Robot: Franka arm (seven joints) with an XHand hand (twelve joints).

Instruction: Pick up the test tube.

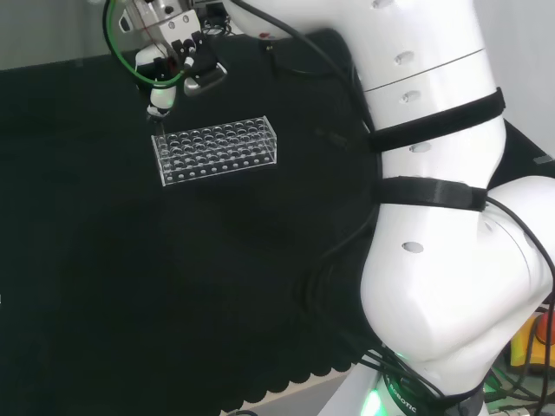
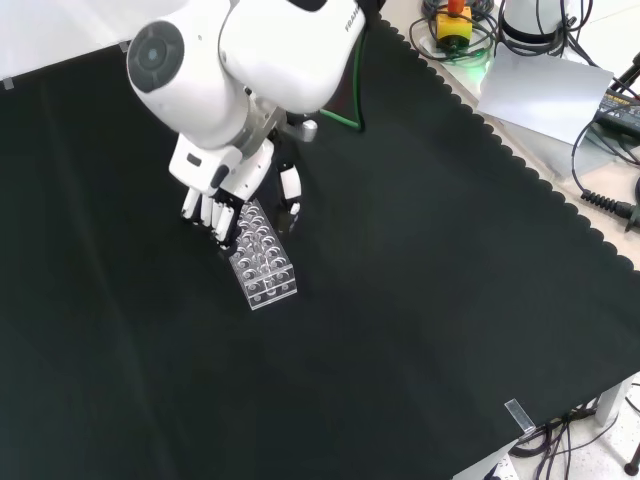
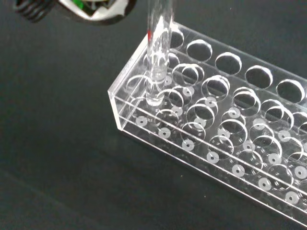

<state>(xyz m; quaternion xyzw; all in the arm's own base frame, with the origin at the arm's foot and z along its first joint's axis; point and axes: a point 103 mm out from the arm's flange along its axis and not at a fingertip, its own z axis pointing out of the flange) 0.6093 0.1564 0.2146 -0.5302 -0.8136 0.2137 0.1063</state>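
Note:
A clear test tube [image 3: 158, 48] stands upright in a corner hole of the clear plastic rack [image 3: 144, 132]. Its round bottom sits about halfway down the rack. Its upper part runs up to the hand [image 3: 103, 12]. In the head view the hand [image 1: 178, 65] hangs over the left end of the rack [image 1: 217, 149], its fingers curled together round the thin tube [image 1: 158, 124]. In the front view the hand [image 2: 215, 195] is at the far end of the rack [image 2: 265, 262], its fingers pointing down.
Black cloth covers the bench all round the rack. The arm's white links [image 1: 434, 217] fill the right of the head view. Cables and boxes [image 2: 540, 60] lie beyond the cloth's scalloped edge at the front view's upper right.

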